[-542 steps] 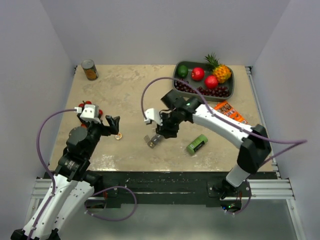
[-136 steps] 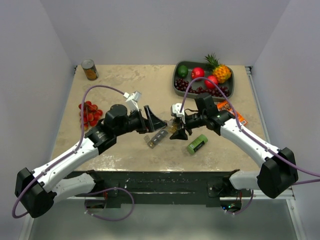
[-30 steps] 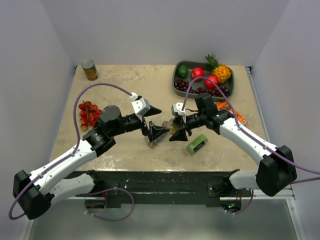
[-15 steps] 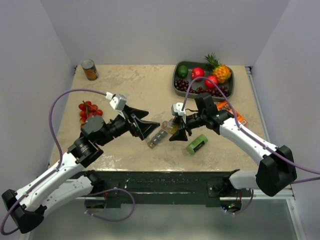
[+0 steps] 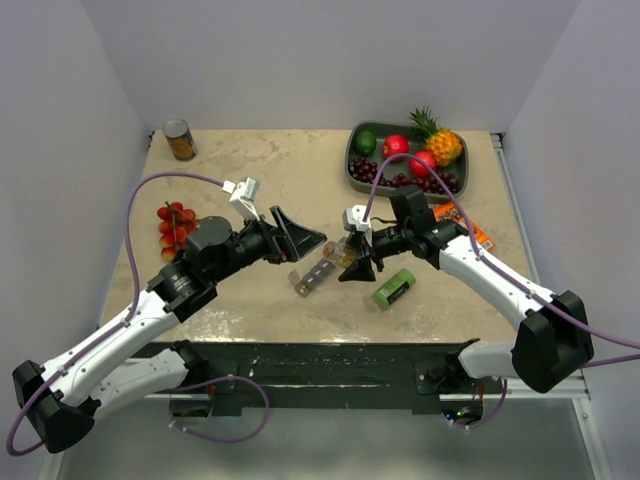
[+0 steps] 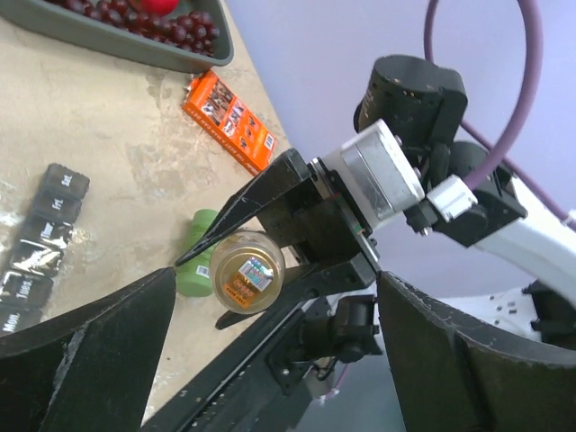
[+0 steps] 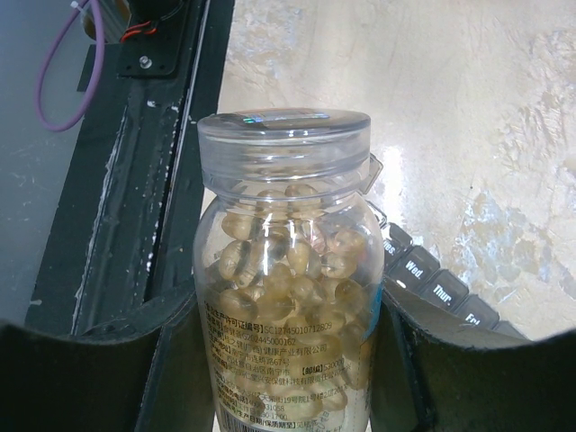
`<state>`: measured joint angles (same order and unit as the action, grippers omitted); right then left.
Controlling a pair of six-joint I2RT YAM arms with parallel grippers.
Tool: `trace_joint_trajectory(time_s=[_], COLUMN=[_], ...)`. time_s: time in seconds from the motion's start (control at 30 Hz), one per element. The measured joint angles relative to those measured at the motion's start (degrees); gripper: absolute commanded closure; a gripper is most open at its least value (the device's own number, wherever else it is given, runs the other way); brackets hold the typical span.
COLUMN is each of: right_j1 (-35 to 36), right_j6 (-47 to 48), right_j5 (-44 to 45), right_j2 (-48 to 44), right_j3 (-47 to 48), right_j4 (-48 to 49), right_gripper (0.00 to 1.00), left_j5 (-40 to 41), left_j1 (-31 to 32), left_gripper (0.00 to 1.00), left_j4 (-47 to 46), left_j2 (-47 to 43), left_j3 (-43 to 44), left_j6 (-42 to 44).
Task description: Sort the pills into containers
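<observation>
L tool near bottle (open); R tool grips bottle.

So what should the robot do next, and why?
Probably ease the open left gripper onto the lid of the bottle and close on it. The right gripper holds the bottle of pills, the lid is on, and the left jaws face it, wide apart, so nothing can reach the grey pill organiser yet.

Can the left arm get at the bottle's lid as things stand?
Probably yes. The left gripper is open and faces the lid, which points toward it with nothing between them. The right gripper holds the bottle by its body, leaving the lid bare.
</observation>
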<state>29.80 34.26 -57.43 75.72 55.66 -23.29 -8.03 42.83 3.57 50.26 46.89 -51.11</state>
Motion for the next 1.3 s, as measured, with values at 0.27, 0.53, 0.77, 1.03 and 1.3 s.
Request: trace_joint_trajectory(time_s=[0.27, 0.53, 0.77, 1.03, 1.3], right_j1=[-0.20, -0.24, -0.24, -0.24, -0.24], right_j6=[0.17, 0.20, 0.20, 0.22, 0.46], right_j5=[1.01, 1.07, 1.16, 1.60, 1.95], right_j2=[0.00, 0.00, 0.00, 0.00, 0.00], right_j3=[-0.02, -0.02, 0.00, 0.00, -0.02], right_j4=[0.00, 0.00, 0.00, -0.04, -0.07], right_gripper=[0.98, 0.98, 0.98, 0.98, 0.98], left_j5=[3.23, 4.09, 4.33, 4.15, 1.68], left_j1=[1.01, 3.52, 5.27, 6.01, 5.97], left_gripper=[0.11, 0.25, 0.37, 0.86, 0.96], left_j4=[4.72, 6.67, 8.39, 8.98, 6.03], left_j2=[5.11, 9.42, 13.31, 15.10, 14.47], left_j3=[4.11, 6.03, 7.08, 8.28, 7.02], left_j6=[-7.43, -8.24, -6.75, -3.19, 8.24])
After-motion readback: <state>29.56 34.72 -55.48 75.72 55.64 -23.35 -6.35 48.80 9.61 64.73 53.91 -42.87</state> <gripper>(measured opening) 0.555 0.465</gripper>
